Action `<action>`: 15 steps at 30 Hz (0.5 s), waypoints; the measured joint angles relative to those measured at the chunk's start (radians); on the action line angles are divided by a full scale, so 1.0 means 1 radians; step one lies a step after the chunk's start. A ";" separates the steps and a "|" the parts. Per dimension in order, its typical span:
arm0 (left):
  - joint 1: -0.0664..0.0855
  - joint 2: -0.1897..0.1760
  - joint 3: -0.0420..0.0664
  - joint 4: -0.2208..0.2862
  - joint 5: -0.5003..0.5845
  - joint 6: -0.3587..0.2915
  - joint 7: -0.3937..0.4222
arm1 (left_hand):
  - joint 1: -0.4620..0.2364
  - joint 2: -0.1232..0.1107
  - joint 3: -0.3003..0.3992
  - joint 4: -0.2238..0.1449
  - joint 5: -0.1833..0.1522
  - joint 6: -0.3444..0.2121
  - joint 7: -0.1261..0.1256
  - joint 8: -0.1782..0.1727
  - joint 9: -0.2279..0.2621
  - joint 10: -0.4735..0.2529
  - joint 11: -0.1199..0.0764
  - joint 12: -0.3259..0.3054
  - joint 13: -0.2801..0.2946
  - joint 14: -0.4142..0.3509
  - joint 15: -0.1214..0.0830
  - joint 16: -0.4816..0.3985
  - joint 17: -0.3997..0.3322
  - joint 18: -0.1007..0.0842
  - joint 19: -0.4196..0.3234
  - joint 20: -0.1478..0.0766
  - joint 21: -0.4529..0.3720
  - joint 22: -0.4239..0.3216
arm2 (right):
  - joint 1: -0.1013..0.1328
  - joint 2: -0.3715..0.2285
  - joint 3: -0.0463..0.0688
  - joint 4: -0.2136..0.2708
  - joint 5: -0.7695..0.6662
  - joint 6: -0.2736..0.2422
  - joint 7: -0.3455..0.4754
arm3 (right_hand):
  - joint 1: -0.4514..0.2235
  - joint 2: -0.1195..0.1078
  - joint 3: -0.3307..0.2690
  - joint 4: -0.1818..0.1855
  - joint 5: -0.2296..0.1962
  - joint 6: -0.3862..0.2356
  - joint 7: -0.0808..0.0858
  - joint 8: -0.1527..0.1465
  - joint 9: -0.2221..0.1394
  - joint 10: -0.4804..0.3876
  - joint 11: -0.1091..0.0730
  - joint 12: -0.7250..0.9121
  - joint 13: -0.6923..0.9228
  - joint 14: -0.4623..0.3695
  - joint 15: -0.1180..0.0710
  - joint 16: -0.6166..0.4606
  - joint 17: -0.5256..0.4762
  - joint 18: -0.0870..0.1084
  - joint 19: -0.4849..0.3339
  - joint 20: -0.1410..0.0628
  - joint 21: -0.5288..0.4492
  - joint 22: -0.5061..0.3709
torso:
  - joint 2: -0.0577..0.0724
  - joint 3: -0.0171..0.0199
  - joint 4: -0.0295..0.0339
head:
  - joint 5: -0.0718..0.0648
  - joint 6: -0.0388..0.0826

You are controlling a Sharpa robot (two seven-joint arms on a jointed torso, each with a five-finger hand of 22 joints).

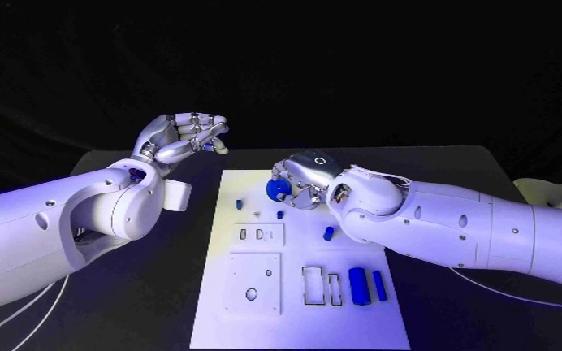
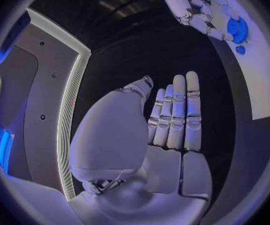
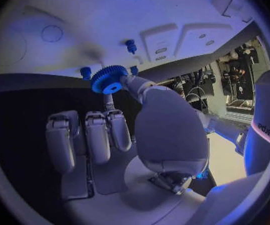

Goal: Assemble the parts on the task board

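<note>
The white task board (image 1: 235,327) lies in the middle of the black table. My right hand (image 1: 307,177) hovers over the board's far end and pinches a blue gear (image 1: 278,190) between thumb and a finger; the right wrist view shows the toothed gear (image 3: 108,80) just above the board (image 3: 78,15). Small blue pegs (image 1: 239,203) (image 1: 281,214) stand on the board near the gear. My left hand (image 1: 182,138) is raised over the table left of the board, holding nothing, its fingers (image 2: 175,115) bent. The left wrist view also catches the right hand (image 2: 191,5) with the gear (image 2: 238,29).
A short blue piece (image 1: 329,232) lies mid-board under my right forearm. Two blue bars (image 1: 358,285) (image 1: 379,285) lie beside rectangular slots (image 1: 321,285) at the near right. Raised white plates with holes (image 1: 254,282) sit on the board's near left.
</note>
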 measured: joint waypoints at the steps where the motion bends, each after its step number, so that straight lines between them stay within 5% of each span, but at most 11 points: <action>1: 0.000 0.000 0.000 0.000 0.000 0.000 0.000 | 0.000 0.000 0.000 0.000 0.000 0.000 0.000 0.000 0.000 0.000 0.000 0.000 0.000 0.000 0.000 0.000 0.000 0.000 0.000 0.000 0.000 0.000 | -0.004 0.007 0.000 -0.007 -0.001 0.000 0.000 | 0.000 0.000 0.000 0.000 0.000 0.000 0.000 0.000 0.000 0.000 0.000 0.000 0.000 0.000 0.000 0.000 0.000 0.000 0.000 0.000 0.000 0.000 | 0.000 0.0000 -0.0001 | 0.001 0.000; 15: 0.000 0.000 0.000 0.004 0.000 0.001 0.000 | 0.000 0.000 0.000 0.000 0.000 0.000 0.000 0.000 0.000 0.000 0.000 0.000 0.000 0.000 0.000 0.000 0.000 0.000 0.000 0.000 0.000 0.000 | -0.027 0.068 0.000 -0.083 -0.017 -0.005 -0.009 | -0.005 -0.005 0.000 0.000 -0.003 0.005 -0.005 -0.009 0.006 0.000 0.000 0.000 0.000 0.000 0.000 0.000 0.000 0.000 0.000 0.000 0.000 0.000 | 0.005 0.0025 0.0044 | 0.005 0.007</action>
